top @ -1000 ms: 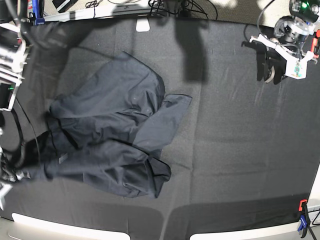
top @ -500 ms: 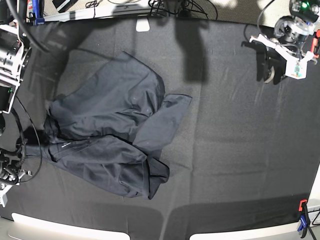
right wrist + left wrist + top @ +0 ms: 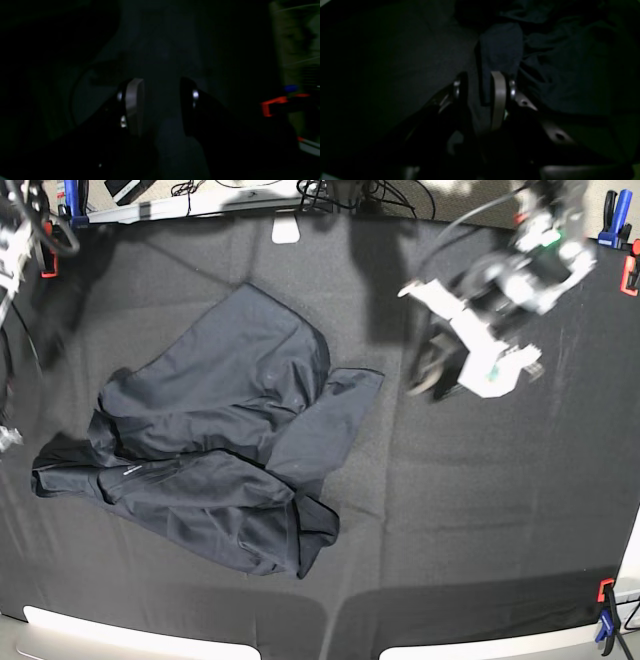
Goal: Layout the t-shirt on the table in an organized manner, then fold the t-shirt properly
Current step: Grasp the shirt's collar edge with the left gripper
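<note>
Lying crumpled on the left half of the tabletop (image 3: 470, 510), the t-shirt (image 3: 215, 440) is showing thin, faintly sheeny dark navy fabric, bunched into overlapping folds with one flap (image 3: 330, 425) pointing toward the middle. The matte black cloth covering the tabletop is showing faint creases. The left gripper (image 3: 440, 360) is hanging over bare cloth to the right of the garment, motion-blurred in the base view, apart from the fabric. In the left wrist view its jaws are standing partly apart around a narrow gap with nothing pinched between them; the flap of the shirt is lying beyond the pale pad (image 3: 498, 100). The right gripper (image 3: 160, 107) is showing only in its own wrist view, jaws partly open and empty over dark cloth. An orange clamp (image 3: 275, 105) is sitting at the table edge.
</note>
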`<act>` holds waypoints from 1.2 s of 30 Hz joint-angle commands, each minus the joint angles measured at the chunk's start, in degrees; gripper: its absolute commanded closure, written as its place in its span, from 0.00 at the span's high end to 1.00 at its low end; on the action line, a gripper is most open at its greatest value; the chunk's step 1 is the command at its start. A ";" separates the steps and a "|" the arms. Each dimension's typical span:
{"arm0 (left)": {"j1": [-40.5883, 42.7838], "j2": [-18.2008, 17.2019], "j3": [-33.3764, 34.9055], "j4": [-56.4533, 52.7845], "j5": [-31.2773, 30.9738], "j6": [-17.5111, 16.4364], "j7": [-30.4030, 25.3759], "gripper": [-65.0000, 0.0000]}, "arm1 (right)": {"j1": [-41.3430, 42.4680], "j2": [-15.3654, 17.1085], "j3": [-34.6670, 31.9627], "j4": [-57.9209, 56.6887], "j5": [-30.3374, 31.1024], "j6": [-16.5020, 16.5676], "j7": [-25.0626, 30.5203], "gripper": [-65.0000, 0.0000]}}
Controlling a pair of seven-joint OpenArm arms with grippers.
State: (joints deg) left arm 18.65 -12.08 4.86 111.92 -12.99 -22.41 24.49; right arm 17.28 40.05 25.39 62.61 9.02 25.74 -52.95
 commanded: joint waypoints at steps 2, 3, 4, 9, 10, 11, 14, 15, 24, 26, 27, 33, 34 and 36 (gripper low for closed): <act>-2.95 1.03 1.14 -3.54 -0.50 0.39 -0.59 0.22 | -0.04 1.84 2.36 0.92 2.86 2.14 0.46 0.36; -4.33 1.79 1.49 -6.08 -0.52 0.37 -0.17 0.22 | -0.61 1.84 3.17 0.92 4.22 3.08 0.11 0.36; -5.73 2.51 1.68 -8.63 -0.52 0.37 0.15 0.22 | -1.16 1.84 3.76 0.92 5.40 3.61 -0.13 0.36; -11.43 5.79 1.68 -17.75 -0.57 0.28 2.69 0.22 | -1.90 1.84 4.33 0.92 6.67 4.59 -0.46 0.36; -12.22 6.47 1.68 -18.67 -0.57 0.07 3.48 0.22 | -1.90 1.84 4.33 0.96 6.71 5.01 -0.39 0.36; -12.83 6.71 1.75 -19.30 -0.57 -0.39 4.31 0.22 | -1.90 1.84 4.33 1.09 7.10 5.44 -0.37 0.36; -13.25 6.99 2.89 -19.65 -0.61 -5.46 5.16 0.22 | -1.90 1.84 4.33 1.14 9.70 6.03 -0.42 0.36; -13.25 6.99 3.69 -19.65 -0.61 -6.58 5.62 0.22 | -1.88 1.81 4.33 1.14 10.27 6.08 -0.39 0.36; -13.11 6.97 11.63 -19.65 -0.57 -6.80 7.43 0.14 | -1.88 1.79 4.33 1.14 19.76 11.91 -0.37 0.36; -13.11 6.97 12.11 -19.67 -0.57 -6.80 6.99 0.11 | -1.88 1.68 4.33 1.16 23.65 13.07 -0.96 0.36; -13.11 6.99 12.11 -19.67 -0.57 -6.78 6.99 0.11 | -1.88 1.60 4.33 1.18 25.77 13.46 -1.51 0.36; -13.11 6.80 12.07 -19.67 -0.55 -6.75 7.02 0.13 | -1.88 -0.37 4.26 5.01 32.41 14.26 -2.27 0.36; -13.11 6.80 12.07 -19.67 -0.55 -6.75 7.02 0.13 | -1.88 -1.27 4.17 6.86 32.50 14.26 -2.21 0.36; -13.11 6.82 12.07 -19.65 -0.55 -6.75 7.02 0.13 | -1.90 -2.95 3.17 11.23 33.75 14.26 -2.23 0.36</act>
State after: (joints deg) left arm 6.17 -5.43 16.93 91.33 -12.80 -28.80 33.04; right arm 14.13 35.70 28.23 72.95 41.28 39.35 -56.27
